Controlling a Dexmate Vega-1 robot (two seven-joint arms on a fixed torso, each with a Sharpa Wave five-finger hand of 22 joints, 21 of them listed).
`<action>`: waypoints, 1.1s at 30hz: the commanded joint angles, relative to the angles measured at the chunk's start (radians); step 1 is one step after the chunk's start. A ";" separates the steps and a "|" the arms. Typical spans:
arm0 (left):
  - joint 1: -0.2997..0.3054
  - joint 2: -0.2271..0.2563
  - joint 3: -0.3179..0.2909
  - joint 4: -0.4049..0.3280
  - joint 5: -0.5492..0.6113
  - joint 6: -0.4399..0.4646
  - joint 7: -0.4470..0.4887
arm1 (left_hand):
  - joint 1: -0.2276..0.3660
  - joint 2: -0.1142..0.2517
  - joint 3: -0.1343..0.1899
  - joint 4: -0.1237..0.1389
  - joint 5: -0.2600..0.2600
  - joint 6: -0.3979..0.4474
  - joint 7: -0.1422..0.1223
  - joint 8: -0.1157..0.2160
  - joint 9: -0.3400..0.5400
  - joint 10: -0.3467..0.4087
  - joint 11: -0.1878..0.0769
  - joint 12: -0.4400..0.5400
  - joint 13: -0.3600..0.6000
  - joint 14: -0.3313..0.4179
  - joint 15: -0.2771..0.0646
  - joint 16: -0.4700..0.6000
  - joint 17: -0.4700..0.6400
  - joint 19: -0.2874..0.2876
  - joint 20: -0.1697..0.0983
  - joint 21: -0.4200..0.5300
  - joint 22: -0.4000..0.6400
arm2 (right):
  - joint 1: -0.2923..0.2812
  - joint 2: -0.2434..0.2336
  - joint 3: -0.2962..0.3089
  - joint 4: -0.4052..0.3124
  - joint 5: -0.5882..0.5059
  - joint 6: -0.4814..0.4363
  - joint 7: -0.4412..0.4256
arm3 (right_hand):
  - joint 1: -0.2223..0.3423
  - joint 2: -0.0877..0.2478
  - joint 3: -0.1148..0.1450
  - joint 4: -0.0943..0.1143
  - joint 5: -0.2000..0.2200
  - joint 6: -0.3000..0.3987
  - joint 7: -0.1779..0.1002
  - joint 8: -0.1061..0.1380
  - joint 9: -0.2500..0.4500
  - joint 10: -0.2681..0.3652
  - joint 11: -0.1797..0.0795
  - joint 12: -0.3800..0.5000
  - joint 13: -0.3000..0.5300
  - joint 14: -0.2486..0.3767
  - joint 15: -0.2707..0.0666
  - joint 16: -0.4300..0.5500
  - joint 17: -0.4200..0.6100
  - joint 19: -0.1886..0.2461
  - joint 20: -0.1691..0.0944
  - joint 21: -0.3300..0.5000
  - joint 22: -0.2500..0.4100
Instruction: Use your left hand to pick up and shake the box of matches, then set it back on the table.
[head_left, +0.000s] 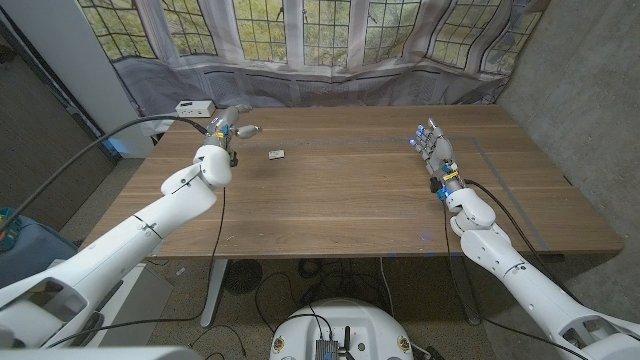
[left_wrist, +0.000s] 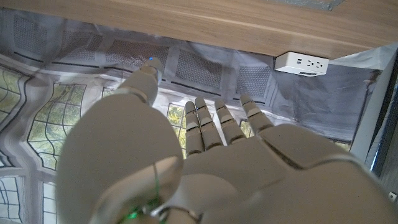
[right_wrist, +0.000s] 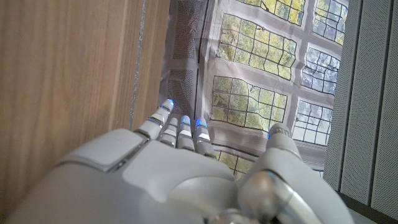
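Observation:
The box of matches (head_left: 276, 153) is a small pale box lying on the wooden table (head_left: 350, 200), far left of centre. My left hand (head_left: 231, 127) hovers at the table's far left corner, a short way to the left of the box and apart from it. Its fingers are spread and hold nothing, which the left wrist view confirms for this left hand (left_wrist: 211, 162). My right hand (head_left: 434, 150) stands over the table's right side with fingers (right_wrist: 180, 127) extended and empty, far from the box.
A white power strip (head_left: 192, 108) sits at the table's far left edge, just behind my left hand, and appears as a white power strip (left_wrist: 301, 63) in the left wrist view. A curtain and leaded windows (head_left: 320, 40) run behind the table. A grey wall stands to the right.

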 joint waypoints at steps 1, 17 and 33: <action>-0.075 0.043 0.071 -0.056 0.042 0.163 -0.114 | -0.001 -0.011 -0.007 0.003 -0.003 0.013 -0.001 0.005 0.005 0.014 -0.002 0.005 0.004 -0.003 0.002 0.000 0.001 0.001 0.012 -0.004 0.002 | -0.011 0.003 0.004 -0.006 -0.004 0.009 -0.013 | 0.008 0.002 0.001 -0.003 0.003 0.006 -0.001 0.001 0.005 0.004 0.000 0.001 0.001 0.003 0.004 -0.001 0.004 -0.002 0.009 -0.004 0.004; -0.185 0.071 0.190 -0.061 0.098 0.282 -0.252 | 0.023 -0.009 -0.013 0.001 0.000 0.062 0.005 0.014 0.006 0.064 0.004 0.016 0.004 0.020 0.003 0.007 0.001 0.009 0.017 -0.010 0.004 | -0.027 0.000 0.006 -0.026 -0.006 0.005 -0.029 | 0.009 0.003 0.001 -0.004 0.003 0.006 -0.006 0.001 0.005 0.005 -0.004 0.000 0.001 0.003 0.004 -0.002 0.004 -0.004 0.010 -0.005 0.004; -0.338 0.087 0.312 0.025 0.180 0.234 -0.468 | 0.061 0.003 -0.008 -0.005 0.002 0.081 -0.011 0.012 0.006 0.084 -0.019 0.015 0.005 0.014 -0.007 0.004 0.001 -0.011 0.028 -0.021 0.004 | -0.040 0.008 0.007 -0.036 -0.020 0.026 -0.050 | 0.011 0.004 0.002 -0.005 0.003 0.004 -0.010 0.000 0.006 0.006 -0.007 0.000 0.002 0.004 0.005 -0.002 0.004 -0.004 0.011 -0.006 0.004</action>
